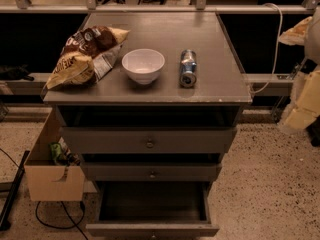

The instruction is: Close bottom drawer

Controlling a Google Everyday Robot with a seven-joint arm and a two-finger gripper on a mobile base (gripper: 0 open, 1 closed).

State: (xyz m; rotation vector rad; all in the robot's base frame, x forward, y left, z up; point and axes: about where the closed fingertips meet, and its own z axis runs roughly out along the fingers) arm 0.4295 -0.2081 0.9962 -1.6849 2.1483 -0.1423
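Now we are seeing the bottom drawer [152,209] standing open. Our end effector [306,99] is hanging right of the bench [215,79]; it is open and empty.

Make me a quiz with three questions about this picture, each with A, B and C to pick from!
1. Where is the can?
A) on the floor
B) on the cabinet top, right of the white bowl
C) in a sink

2. How many things lie on the cabinet top?
A) one
B) five
C) three

3. How is the bottom drawer?
A) pulled open
B) pushed fully shut
C) taken out and gone

Answers:
1 B: the can lies on its side on the top, just right of the bowl.
2 C: the chip bag, the bowl and the can make three.
3 A: its dark inside shows, and its front sticks out past the drawers above.

The gripper is at the right edge of the view, apart from the drawer.
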